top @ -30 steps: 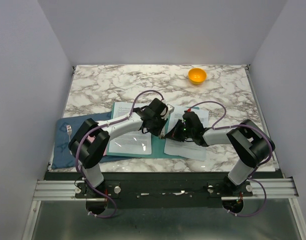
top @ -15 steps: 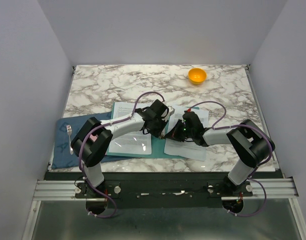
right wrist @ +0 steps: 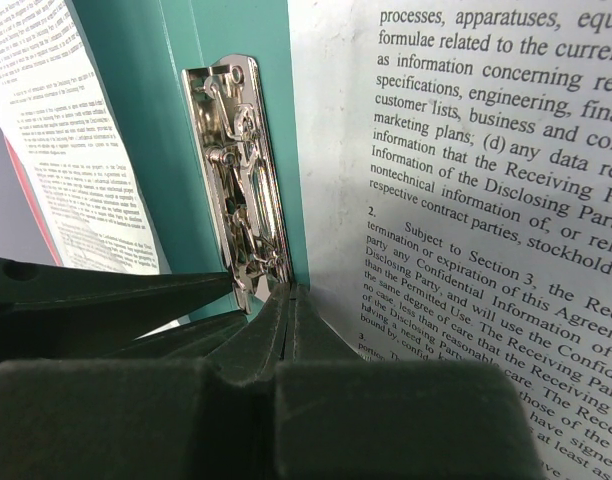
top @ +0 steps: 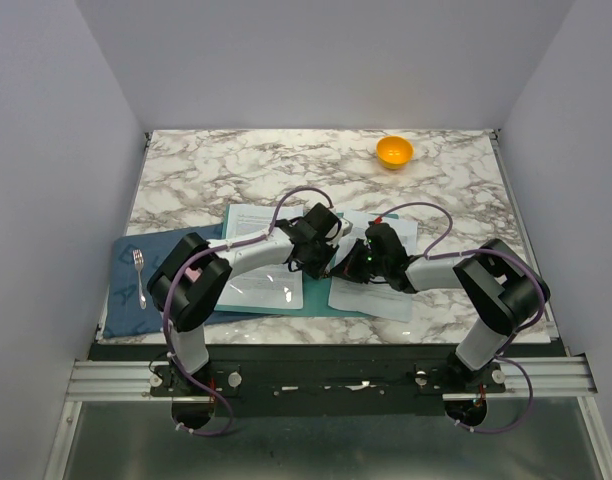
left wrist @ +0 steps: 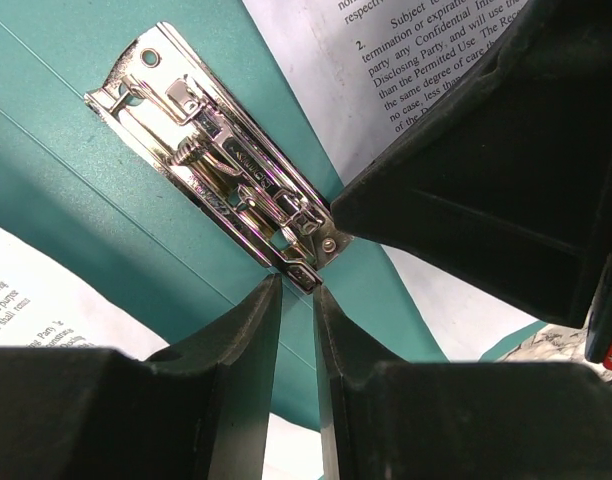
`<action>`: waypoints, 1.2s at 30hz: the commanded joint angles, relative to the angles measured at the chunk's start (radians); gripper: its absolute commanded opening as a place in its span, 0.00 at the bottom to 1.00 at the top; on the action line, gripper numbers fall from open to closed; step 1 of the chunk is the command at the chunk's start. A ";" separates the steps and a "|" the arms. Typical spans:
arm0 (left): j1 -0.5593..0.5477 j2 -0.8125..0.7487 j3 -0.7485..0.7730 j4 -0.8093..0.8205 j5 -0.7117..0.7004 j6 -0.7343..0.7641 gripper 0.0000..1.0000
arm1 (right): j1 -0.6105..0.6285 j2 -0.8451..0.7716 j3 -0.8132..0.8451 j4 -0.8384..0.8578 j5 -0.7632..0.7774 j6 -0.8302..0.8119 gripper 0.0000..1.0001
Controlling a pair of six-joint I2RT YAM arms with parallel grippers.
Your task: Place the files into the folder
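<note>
Since a second ago we have edged the left pincer rightward, and now, barely ajar and empty, it sits just at 6 o'clock of the metal clip lying 10-to-4 on the open teal folder on the counter, files on both leaves, the right pincer pinched shut close at 2 o'clock.

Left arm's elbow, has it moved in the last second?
Yes. The left arm's elbow has swung right, away from the fork on the blue placemat, which now shows fully.
</note>
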 commanded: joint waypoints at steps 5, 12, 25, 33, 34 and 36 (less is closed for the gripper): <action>-0.005 0.026 0.000 0.017 -0.026 0.011 0.31 | -0.002 0.039 -0.041 -0.087 0.048 -0.017 0.01; -0.004 0.063 0.023 0.009 -0.034 0.011 0.30 | -0.002 0.041 -0.052 -0.080 0.046 -0.016 0.00; -0.001 0.149 0.049 -0.014 0.009 0.012 0.16 | -0.002 0.056 -0.072 -0.058 0.037 -0.010 0.00; -0.001 0.032 0.089 -0.049 0.210 0.028 0.28 | -0.002 0.095 -0.073 -0.040 0.023 -0.001 0.01; -0.002 0.020 0.093 -0.055 0.224 0.032 0.32 | -0.002 0.099 -0.070 -0.041 0.023 0.001 0.00; -0.001 -0.014 0.107 -0.070 0.238 0.034 0.37 | -0.002 0.101 -0.069 -0.041 0.023 0.003 0.00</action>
